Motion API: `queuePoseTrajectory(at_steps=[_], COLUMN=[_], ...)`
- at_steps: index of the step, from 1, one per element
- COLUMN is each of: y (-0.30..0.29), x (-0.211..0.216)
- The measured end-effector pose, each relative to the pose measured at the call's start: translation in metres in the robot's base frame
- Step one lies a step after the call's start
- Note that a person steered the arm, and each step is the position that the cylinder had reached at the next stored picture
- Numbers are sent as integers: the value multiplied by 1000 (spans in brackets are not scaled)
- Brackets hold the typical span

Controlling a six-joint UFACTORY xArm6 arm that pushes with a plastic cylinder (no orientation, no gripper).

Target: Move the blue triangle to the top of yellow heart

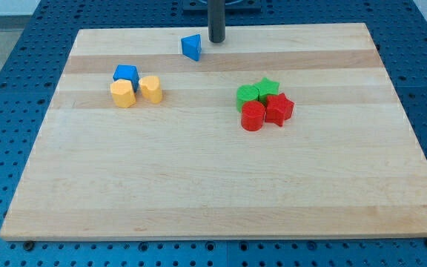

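The blue triangle point(191, 47) lies near the view's top edge of the wooden board point(221, 185), left of centre. My tip point(216, 40) rests on the board just to the right of it, a small gap apart. The yellow heart point(152, 88) lies lower and to the left, beside a yellow hexagon point(123, 93), with a blue cube point(126, 75) just above the two.
A cluster at the view's centre right holds a green circle point(247, 94), a green star point(268, 87), a red cylinder point(253, 116) and a red star point(279, 109). Blue pegboard point(6, 74) surrounds the board.
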State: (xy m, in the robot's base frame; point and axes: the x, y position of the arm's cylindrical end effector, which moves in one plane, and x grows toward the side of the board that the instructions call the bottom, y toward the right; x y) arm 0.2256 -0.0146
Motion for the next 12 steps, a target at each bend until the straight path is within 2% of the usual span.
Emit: queuePoseTrajectory(at_steps=[2, 7, 12], y=[-1, -27, -58], x=[0, 31, 18])
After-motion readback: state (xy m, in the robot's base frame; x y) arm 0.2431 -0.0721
